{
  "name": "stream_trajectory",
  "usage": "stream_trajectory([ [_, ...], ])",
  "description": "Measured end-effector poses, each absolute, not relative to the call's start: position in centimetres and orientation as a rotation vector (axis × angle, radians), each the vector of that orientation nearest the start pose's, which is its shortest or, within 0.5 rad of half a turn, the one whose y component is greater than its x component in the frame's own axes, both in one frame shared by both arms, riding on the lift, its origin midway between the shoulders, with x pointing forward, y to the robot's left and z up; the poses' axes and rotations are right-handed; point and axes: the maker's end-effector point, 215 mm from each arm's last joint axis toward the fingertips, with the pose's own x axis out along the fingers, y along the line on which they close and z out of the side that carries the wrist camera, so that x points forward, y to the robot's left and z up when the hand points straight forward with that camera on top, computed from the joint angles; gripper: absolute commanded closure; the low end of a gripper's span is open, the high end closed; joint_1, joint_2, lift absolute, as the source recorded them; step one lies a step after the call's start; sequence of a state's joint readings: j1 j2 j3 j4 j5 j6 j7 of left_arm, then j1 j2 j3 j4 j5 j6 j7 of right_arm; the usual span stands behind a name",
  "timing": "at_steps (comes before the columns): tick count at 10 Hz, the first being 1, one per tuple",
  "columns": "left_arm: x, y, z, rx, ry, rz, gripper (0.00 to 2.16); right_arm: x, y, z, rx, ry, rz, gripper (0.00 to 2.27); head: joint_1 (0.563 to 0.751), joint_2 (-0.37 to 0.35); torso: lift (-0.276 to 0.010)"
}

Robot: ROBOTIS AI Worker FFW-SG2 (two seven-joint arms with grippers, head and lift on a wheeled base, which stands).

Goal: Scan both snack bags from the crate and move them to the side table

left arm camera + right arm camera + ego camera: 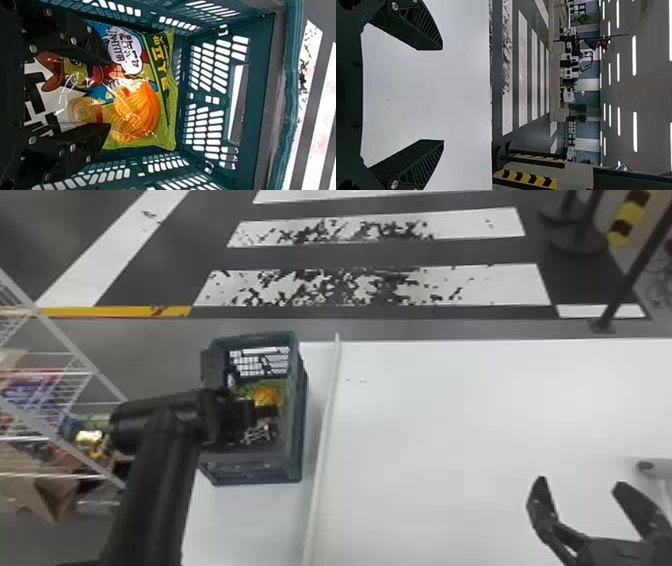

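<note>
Left arm [160, 470] bent over crate [299, 415]

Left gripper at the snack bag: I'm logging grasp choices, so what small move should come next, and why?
I'd probably ease the left gripper slightly closer to the snack bag. The fingers stand apart in the crate, and the bag spreads beyond both, so closing now might only skim the wrapper.

Lettering on the snack bag [136, 113], some inside a white speech bubble [125, 51]
</note>
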State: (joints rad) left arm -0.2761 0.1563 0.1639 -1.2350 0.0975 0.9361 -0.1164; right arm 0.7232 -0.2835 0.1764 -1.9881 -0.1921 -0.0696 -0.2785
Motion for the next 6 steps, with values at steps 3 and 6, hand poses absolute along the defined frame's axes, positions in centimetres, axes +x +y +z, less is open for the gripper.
stream_trajectory([
  [3,53.3,35.3,-57.6,-0.162,0.958,0.082,1.65,34.0,-22.2,-45.4,0.018,0.293,-0.012,0.09,0.695,0.165,-0.029],
  [6,52.7,36.3,-56.8,-0.182,0.925,0.107,1.64,33.8,-22.4,-45.3,0.019,0.292,-0.021,0.09,0.695,0.179,-0.029],
])
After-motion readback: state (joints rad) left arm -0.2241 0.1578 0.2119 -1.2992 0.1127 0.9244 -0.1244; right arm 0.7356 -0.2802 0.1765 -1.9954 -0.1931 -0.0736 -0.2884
